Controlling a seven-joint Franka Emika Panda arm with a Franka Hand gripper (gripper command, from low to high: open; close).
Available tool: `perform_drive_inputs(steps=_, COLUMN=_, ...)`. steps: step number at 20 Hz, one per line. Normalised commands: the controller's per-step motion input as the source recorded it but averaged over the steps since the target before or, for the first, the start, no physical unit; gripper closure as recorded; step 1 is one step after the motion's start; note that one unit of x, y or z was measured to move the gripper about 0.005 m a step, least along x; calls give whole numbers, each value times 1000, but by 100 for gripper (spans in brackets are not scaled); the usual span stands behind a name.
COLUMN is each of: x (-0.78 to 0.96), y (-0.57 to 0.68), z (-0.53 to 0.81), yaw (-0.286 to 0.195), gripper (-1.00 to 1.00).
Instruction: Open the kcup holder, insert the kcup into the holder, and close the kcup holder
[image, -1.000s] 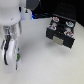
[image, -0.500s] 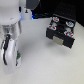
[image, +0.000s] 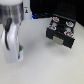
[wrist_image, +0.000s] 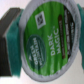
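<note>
kcup (wrist_image: 49, 42) — between gripper (image: 19, 50) jaws

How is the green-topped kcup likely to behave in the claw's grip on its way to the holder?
The kcup looks like a small thin-walled pod, so it is probably light and could dent under hard squeezing. Its round foil top suggests a round body that might roll if dropped on the table. In the exterior view the claw appears shut on it, well apart from the kcup holder.

Bare table (image: 42, 55) betw. end effector (image: 15, 50) & kcup holder (image: 60, 30) — no obstacles in path.
</note>
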Motion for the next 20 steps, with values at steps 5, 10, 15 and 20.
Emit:
perform_drive_inputs(steps=5, x=90, y=650, z=764, yaw=5, gripper=100)
perform_drive_inputs(steps=10, x=152, y=731, z=707, yaw=4, gripper=100)
perform_drive_inputs(steps=15, x=146, y=724, z=613, yaw=3, gripper=100)
perform_drive_inputs(steps=20, x=144, y=692, z=507, yaw=4, gripper=100)
